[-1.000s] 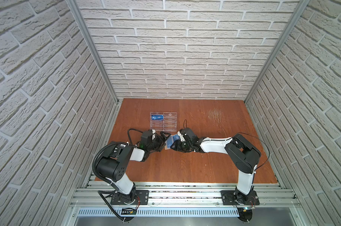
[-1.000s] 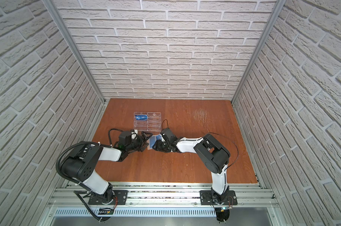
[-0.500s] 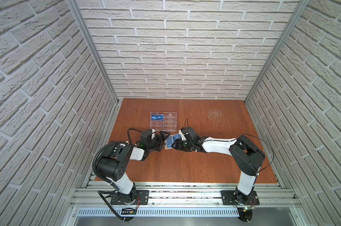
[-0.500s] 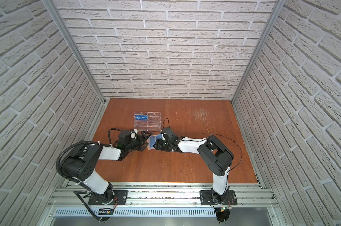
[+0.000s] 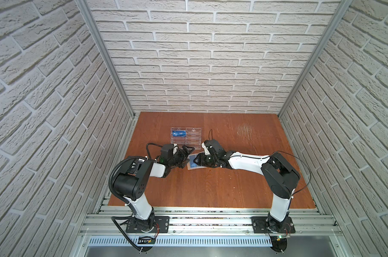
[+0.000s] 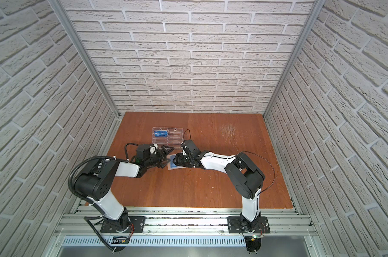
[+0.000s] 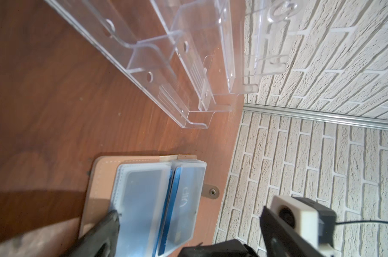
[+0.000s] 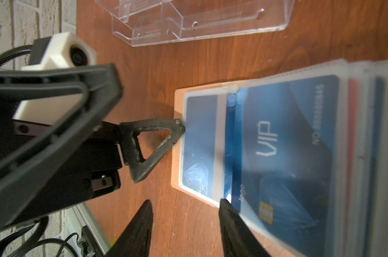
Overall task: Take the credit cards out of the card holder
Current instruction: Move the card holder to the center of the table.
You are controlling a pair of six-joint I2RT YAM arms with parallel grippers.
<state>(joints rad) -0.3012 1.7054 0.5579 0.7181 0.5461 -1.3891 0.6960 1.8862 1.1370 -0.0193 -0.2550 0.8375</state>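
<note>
Pressing one fingertip (image 8: 177,127) of the wide-spread left gripper (image 7: 188,211) onto the open card holder (image 7: 102,178) on the wooden table (image 5: 211,189); propping its sleeved blue credit cards (image 8: 277,138) with the unclenched, empty right gripper (image 8: 185,202).

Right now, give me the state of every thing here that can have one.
card holder, open, lying flat, sleeve pages fanned.
VIP credit card, inside a clear sleeve.
clear rack, holds one blue credit card.
left hand, open wide, one fingertip pressing a sleeve page.
right hand, open, empty, one fingertip at the VIP card's sleeve edge.
</note>
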